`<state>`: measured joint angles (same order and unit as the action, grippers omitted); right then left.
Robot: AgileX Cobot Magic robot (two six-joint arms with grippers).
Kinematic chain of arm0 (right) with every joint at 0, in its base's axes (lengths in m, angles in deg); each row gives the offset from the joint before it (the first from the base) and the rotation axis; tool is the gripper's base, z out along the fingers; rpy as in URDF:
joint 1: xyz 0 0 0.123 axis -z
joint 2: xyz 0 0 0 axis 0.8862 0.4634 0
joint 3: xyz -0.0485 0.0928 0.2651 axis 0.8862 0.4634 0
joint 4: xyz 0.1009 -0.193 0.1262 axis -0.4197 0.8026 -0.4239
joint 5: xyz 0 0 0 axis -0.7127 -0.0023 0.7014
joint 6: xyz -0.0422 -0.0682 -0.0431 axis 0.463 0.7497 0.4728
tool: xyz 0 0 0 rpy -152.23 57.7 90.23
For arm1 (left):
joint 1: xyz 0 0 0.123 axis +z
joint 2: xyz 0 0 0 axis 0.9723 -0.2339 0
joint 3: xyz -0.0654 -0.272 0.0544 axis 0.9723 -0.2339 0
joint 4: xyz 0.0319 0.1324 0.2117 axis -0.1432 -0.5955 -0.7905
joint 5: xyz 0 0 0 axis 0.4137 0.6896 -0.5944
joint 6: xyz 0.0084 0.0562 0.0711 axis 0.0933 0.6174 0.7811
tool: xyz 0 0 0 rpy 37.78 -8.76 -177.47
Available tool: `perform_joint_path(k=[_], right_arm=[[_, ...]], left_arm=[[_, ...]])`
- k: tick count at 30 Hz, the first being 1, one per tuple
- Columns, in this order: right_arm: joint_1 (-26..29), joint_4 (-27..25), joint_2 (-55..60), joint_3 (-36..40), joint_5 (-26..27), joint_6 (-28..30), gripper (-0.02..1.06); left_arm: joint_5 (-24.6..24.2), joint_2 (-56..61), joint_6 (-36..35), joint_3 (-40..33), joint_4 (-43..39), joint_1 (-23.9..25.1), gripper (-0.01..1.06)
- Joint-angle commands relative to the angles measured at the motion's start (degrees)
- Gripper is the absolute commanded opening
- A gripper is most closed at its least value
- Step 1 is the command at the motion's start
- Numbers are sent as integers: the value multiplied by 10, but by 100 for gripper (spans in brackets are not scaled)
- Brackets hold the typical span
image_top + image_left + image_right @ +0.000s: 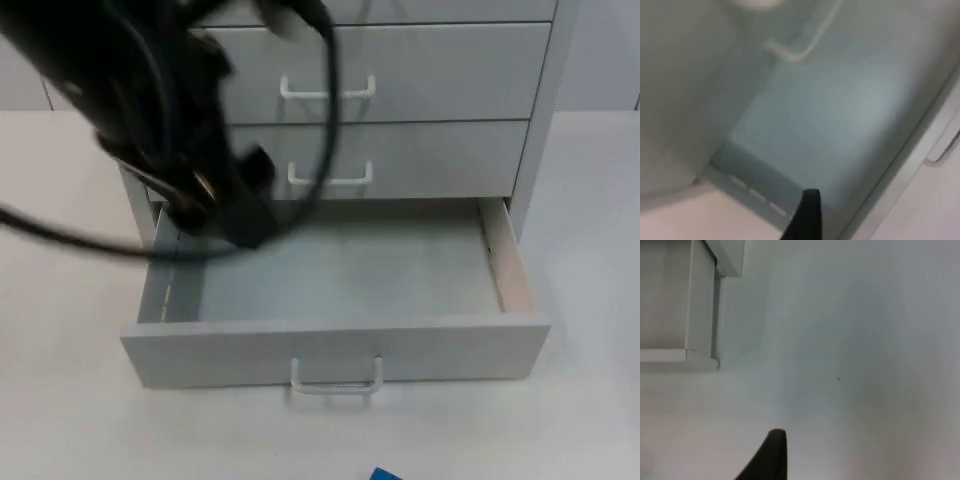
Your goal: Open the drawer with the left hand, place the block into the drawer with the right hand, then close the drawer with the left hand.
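The drawer (335, 300) is pulled fully out so its bare floor can receive the block (385, 474), a blue corner seen at 6 o'clock on the surface (60, 400). The left gripper (235, 215) hangs over the drawer's 10 o'clock corner; whether it is spread cannot be told. The right gripper (771, 455) waits beside the cabinet (680, 300), its state likewise unclear.

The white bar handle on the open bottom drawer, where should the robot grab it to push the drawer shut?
Grip the white bar handle mid-bar, from the front: it juts out from the open grey drawer's front panel, facing away from the cabinet.
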<state>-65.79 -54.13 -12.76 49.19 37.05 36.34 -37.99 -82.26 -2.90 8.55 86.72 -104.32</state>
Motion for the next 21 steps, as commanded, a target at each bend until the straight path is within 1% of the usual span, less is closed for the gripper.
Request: perform_joint_path(k=[1,3,4,6,9,10,13,14,15,18,20,21], right_arm=[[3,-2,-1,-4,-3,7,105],[3,-2,-1,-4,-3,7,105],[3,-2,-1,-4,-3,7,105],[3,-2,-1,-4,-3,7,105],[3,-2,-1,-4,-3,7,105],[3,-2,-1,-4,-3,7,105],[3,-2,-1,-4,-3,7,105],[3,-4,-1,-4,-4,7,105],[3,-4,-1,-4,-4,7,105],[3,-13,-1,-4,-4,7,105],[3,-13,-1,-4,-4,7,105],[3,-13,-1,-4,-4,7,105]], left_arm=[[-15,21,-8,1,60,43,80],[-22,42,-8,0,100,104,80],[-22,42,-8,0,100,104,80],[-33,62,-9,-2,128,157,80],[-35,101,-9,-27,156,231,80],[-35,101,-9,-27,156,231,80],[-30,154,-9,-79,168,309,80],[-30,163,-9,-87,168,319,80],[-30,163,-9,-87,168,319,80],[-27,223,-9,-141,165,373,80],[-26,247,-9,-159,163,388,80],[-26,247,-9,-159,163,388,80]])
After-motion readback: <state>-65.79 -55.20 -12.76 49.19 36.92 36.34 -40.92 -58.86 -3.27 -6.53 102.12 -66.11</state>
